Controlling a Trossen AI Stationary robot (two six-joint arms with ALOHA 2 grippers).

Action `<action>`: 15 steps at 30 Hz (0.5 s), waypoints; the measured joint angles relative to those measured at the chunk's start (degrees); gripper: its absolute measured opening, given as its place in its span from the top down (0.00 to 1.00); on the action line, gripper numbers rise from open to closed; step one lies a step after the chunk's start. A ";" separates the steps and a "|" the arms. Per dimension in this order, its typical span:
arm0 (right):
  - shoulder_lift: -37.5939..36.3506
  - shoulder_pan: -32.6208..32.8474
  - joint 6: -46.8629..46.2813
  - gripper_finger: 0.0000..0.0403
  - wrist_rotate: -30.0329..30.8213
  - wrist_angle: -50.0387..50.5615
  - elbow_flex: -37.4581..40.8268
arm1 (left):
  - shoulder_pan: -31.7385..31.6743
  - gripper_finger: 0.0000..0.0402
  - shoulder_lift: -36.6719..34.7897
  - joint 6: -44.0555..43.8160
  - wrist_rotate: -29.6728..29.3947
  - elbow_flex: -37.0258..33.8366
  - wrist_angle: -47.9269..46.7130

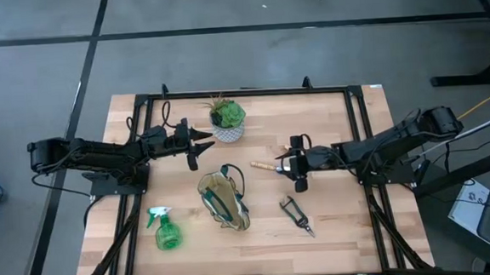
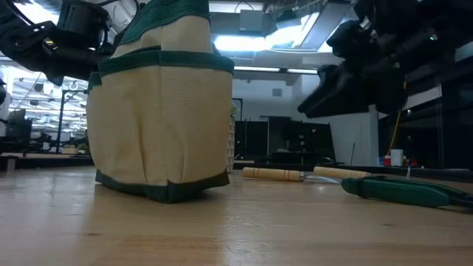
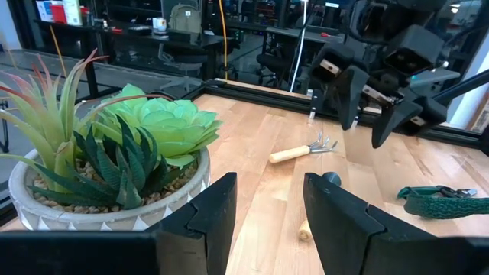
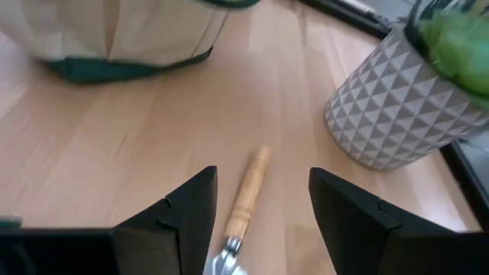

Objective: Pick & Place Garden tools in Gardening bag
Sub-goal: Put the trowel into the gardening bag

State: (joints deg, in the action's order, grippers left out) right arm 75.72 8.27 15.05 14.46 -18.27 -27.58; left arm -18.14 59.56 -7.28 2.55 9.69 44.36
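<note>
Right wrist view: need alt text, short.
The right gripper, open, hangs just above a wooden-handled garden tool lying on the table, the handle showing between its two dark fingers. Beyond are the lower edge of the tan gardening bag with green trim and a white patterned plant pot.

We see the gardening bag (image 1: pixel 224 202) standing upright mid-bench, tan fabric with dark green trim, mouth open, dark loop handles on top. At two o'clock from it lies the trowel (image 1: pixel 268 165), flat, its light wooden handle pointing toward the bag. At three o'clock, slightly lower, the green-handled pruner (image 1: pixel 297 215) lies flat on the bench. Over at nine o'clock sits the translucent green spray bottle (image 1: pixel 165 229), well apart from the bag.
</note>
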 joint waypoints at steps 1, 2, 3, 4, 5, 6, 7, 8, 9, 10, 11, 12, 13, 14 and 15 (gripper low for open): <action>0.02 -0.24 -0.01 0.48 0.01 -0.02 -0.52 | 0.01 0.63 -0.01 -0.03 0.00 -0.01 0.02; 0.02 -0.48 -0.03 0.48 0.10 -0.01 -0.98 | 0.01 0.63 0.01 -0.01 0.00 0.00 0.01; 0.02 -0.69 -0.02 0.48 0.15 -0.01 -1.40 | -0.01 0.63 0.01 0.01 0.00 0.00 0.00; 0.02 -0.83 -0.04 0.48 0.53 0.00 -1.75 | 0.01 0.63 0.00 -0.01 0.00 0.00 0.01; 0.02 -0.92 -0.05 0.48 1.06 0.01 -2.06 | 0.01 0.63 -0.01 -0.03 0.00 -0.02 0.02; 0.02 -0.98 -0.30 0.48 1.78 -0.01 -2.24 | -0.01 0.63 0.01 -0.03 0.00 0.00 0.00; 0.02 -1.07 -0.94 0.48 2.43 0.00 -2.37 | 0.01 0.63 0.01 0.00 0.00 -0.01 0.00; 0.02 -1.09 -1.92 0.48 2.95 0.07 -2.49 | 0.01 0.63 -0.01 -0.01 0.00 -0.02 0.00; 0.02 -1.09 -3.18 0.48 3.59 0.16 -2.59 | 0.00 0.63 0.00 -0.03 0.00 -0.01 0.00; 0.02 -1.09 -4.36 0.48 3.91 0.13 -2.69 | -0.01 0.63 0.00 -0.02 0.00 -0.02 0.00; 0.02 -1.10 -5.45 0.48 3.98 0.04 -2.73 | -0.01 0.63 0.00 -0.01 0.00 -0.01 0.00; 0.02 -1.09 -6.32 0.48 3.96 0.04 -2.73 | 0.00 0.63 0.00 -0.01 0.00 -0.01 0.00; 0.02 -1.09 -7.03 0.48 3.96 0.15 -2.73 | 0.01 0.63 -0.01 -0.03 0.00 0.00 0.00; 0.02 -1.09 -7.46 0.48 3.96 0.23 -2.73 | 0.01 0.63 0.01 -0.03 0.00 0.00 0.00; 0.14 -1.09 -7.92 0.48 3.96 0.19 -2.73 | 0.01 0.63 0.01 -0.01 0.00 0.00 0.00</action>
State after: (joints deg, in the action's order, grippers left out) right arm 75.86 7.18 7.13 18.41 -18.08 -30.30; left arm -18.13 59.57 -7.29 2.55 9.69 44.36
